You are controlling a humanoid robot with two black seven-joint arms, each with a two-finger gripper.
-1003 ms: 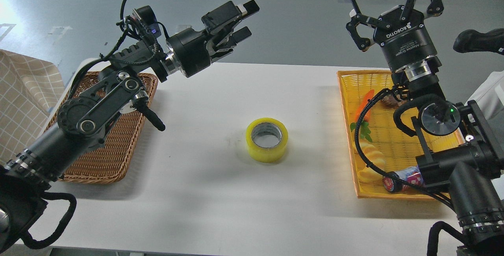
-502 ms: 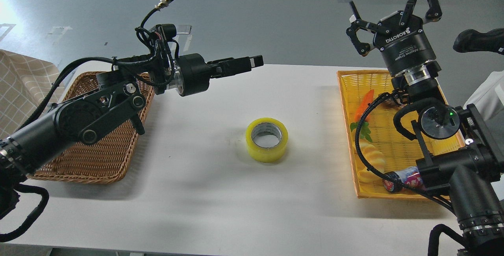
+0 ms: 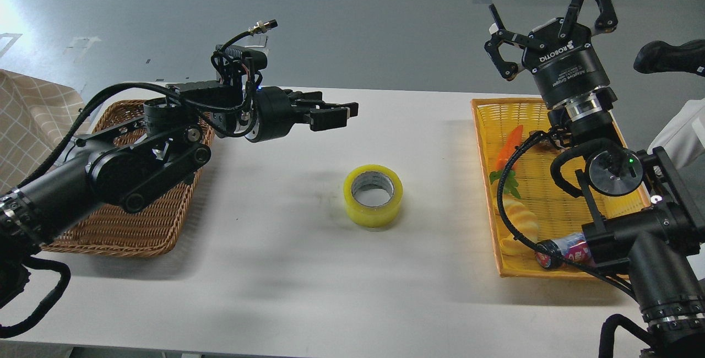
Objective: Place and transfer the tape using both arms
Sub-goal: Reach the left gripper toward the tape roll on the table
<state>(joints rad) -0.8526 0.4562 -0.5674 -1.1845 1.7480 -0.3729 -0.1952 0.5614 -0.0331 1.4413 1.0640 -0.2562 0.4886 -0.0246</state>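
Tape [image 3: 373, 195] sits flat on the white bench [image 3: 286, 270], centre of frame, core hole facing up, ring axis vertical. Nothing is touching it.

Orange tray [image 3: 484, 182] at right holds a can [image 3: 562, 252], a pale ridged toy [image 3: 518, 228] and a carrot [image 3: 509, 146]. Wicker basket [image 3: 132, 226] at left, partly under the left arm.

Left claw [image 3: 336, 113] hovers left of centre, pointing roughly horizontally toward the right. Tape lies below and right of its tips, near but clearly apart. Fingers look spread apart and grasp nothing; I'd call it fully open, though the side-on view makes that a soft read.

Right claw [image 3: 551, 16] is in the upper right, above the far end of the tray, pointing up and away, fingers splayed wide, released, empty. Well apart from the tape.

Judgement: left arm is nearer, so the pick is its job. It needs to pitch down and drop over the ring wall. With a vertical axis, one finger in the core and one outside looks the cleanest grip.
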